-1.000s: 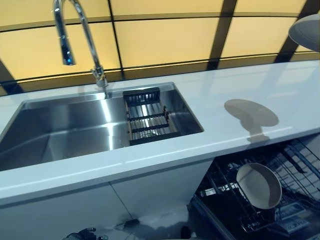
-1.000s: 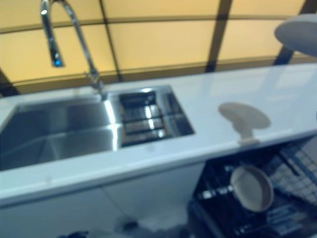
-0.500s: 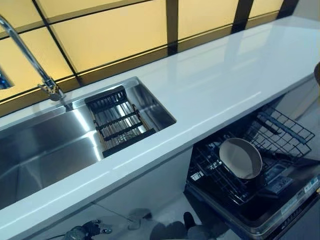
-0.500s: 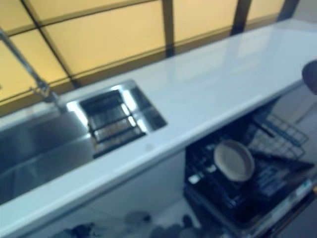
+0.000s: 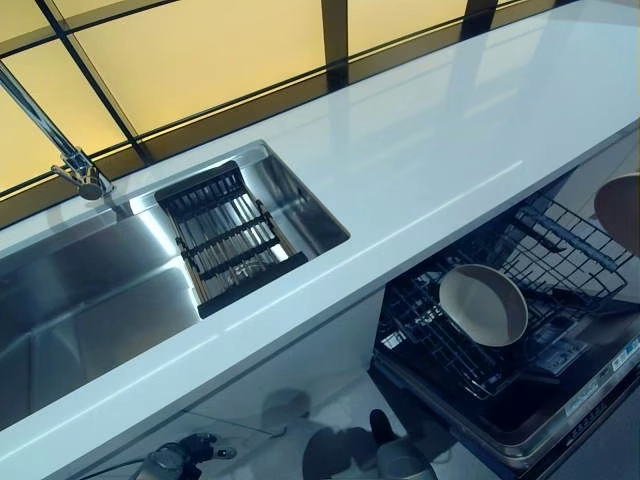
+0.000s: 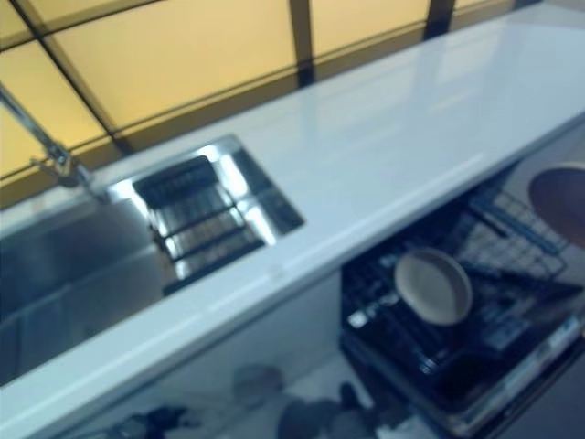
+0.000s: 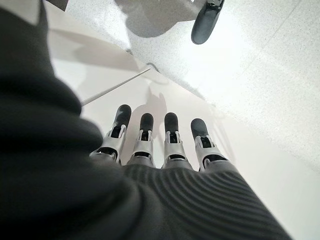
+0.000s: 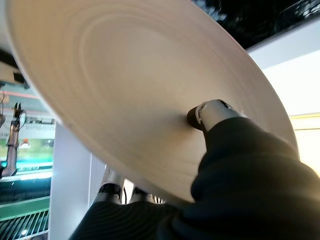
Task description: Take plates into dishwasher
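Note:
My right hand point(image 8: 215, 112) is shut on a beige plate point(image 8: 125, 85), with the thumb on its face and the fingers under its rim. In the eye views only that plate's edge shows point(image 5: 620, 210), at the far right, above the right part of the dishwasher's lower rack point(image 5: 560, 255). The hand itself is out of those views. The rack is pulled out below the counter. Another beige plate point(image 5: 483, 305) stands upright in the middle of it. My left hand point(image 7: 155, 140) hangs low with straight fingers, empty, near the white cabinet front.
A white countertop point(image 5: 440, 150) runs across above the dishwasher. A steel sink point(image 5: 110, 290) with a black slatted drain rack point(image 5: 230, 240) and a tap point(image 5: 60, 150) lies at the left. The open dishwasher door point(image 5: 560, 410) juts out at lower right.
The camera has swung right and down, so the whole scene has shifted left. The held plate has come down from the upper right to beside the dishwasher rack.

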Tool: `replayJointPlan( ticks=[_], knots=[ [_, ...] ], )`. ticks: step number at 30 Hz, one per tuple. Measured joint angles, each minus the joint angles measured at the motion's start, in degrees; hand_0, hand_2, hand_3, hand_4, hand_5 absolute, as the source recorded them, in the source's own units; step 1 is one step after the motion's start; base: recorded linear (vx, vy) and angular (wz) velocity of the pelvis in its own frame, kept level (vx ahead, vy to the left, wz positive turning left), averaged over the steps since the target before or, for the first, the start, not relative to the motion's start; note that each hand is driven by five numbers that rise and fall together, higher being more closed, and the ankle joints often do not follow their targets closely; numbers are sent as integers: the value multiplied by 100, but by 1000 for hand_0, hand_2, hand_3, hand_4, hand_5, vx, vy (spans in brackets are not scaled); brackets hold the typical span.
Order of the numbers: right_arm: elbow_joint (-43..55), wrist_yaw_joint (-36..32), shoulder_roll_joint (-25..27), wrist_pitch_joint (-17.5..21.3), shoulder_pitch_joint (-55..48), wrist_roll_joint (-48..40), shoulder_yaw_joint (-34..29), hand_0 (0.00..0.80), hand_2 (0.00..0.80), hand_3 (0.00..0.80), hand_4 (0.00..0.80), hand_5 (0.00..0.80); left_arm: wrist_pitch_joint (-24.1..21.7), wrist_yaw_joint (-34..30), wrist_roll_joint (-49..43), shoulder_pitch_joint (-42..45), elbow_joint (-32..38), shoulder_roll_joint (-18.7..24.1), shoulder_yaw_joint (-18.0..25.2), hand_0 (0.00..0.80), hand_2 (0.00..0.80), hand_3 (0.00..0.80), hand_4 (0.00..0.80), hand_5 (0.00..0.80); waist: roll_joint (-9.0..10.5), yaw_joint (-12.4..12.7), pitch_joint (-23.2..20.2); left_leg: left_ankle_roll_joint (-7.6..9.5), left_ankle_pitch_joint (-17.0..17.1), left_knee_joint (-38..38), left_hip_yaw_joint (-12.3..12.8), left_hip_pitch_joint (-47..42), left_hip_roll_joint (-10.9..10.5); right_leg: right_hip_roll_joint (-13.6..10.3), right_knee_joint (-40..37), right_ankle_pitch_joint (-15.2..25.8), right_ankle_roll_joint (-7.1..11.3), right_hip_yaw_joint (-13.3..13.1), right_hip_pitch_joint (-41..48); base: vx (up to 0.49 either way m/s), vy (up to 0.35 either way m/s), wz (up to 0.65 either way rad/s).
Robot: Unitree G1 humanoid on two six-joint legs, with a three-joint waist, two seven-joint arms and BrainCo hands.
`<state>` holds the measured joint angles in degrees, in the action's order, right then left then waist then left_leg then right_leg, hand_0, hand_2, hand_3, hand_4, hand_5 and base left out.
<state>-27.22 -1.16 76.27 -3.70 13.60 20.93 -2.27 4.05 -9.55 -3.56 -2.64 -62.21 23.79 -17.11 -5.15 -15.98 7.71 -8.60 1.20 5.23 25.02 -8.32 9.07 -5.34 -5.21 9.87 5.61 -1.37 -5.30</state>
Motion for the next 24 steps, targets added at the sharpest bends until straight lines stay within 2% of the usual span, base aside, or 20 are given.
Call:
replayJointPlan(
  ticks=[5,14,19,24],
  knots=[
    [-73,-104,-119,-9,163,189,566,800,800,800,800,800,57,7,2,-58,8,-41,-2,0,0,0,0,0,-26,50,22,5,-2,0,-5,2,25,-4,0,0,0,10,4,0,-29,0],
    [-571,-143,-391,-402,811,694,1471,800,800,800,800,800,133,18,-13,-152,20,-59,-15,0,0,0,0,0,-57,284,53,6,-1,-1,-27,15,51,3,-1,-4,-5,44,4,-8,-47,1],
    [-1011,7,-786,-739,1104,837,1663,800,800,800,800,800,131,88,-12,-172,19,-60,-42,0,0,0,0,0,-91,308,72,13,7,-3,-105,66,51,-10,-1,-13,-18,115,4,-19,-20,7],
    [-1387,198,-975,-1101,1160,833,1666,800,800,800,800,800,116,121,-11,-270,30,-89,-146,0,0,0,0,0,-244,429,164,30,21,-8,-178,110,15,-61,-1,-17,-19,185,3,-31,-2,8]
  ],
)
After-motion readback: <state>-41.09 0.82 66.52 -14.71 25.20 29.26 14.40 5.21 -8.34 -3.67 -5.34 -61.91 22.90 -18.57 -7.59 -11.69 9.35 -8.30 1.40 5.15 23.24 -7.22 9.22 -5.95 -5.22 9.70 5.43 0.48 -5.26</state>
